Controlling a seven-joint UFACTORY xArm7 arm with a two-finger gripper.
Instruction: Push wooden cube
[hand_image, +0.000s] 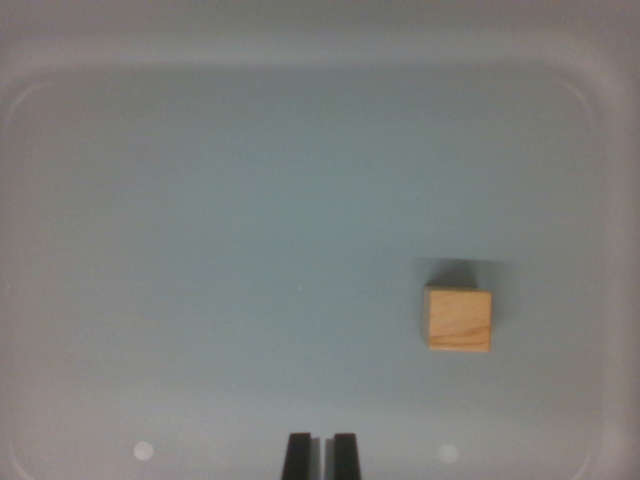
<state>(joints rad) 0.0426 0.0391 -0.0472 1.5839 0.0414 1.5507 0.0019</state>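
Observation:
A light wooden cube (459, 319) rests on the pale grey floor of a shallow tray (250, 200), toward the wrist view's right and a bit below the middle. My gripper (320, 456) shows at the bottom edge as two black fingertips (297, 458) pressed close together with only a thin slit between them and nothing held. The cube lies up and to the right of the fingertips, well apart from them.
The tray's raised rim (600, 120) with rounded corners runs around the top, left and right of the view. Two small pale spots (143, 451) sit on the floor near the bottom edge, either side of the gripper.

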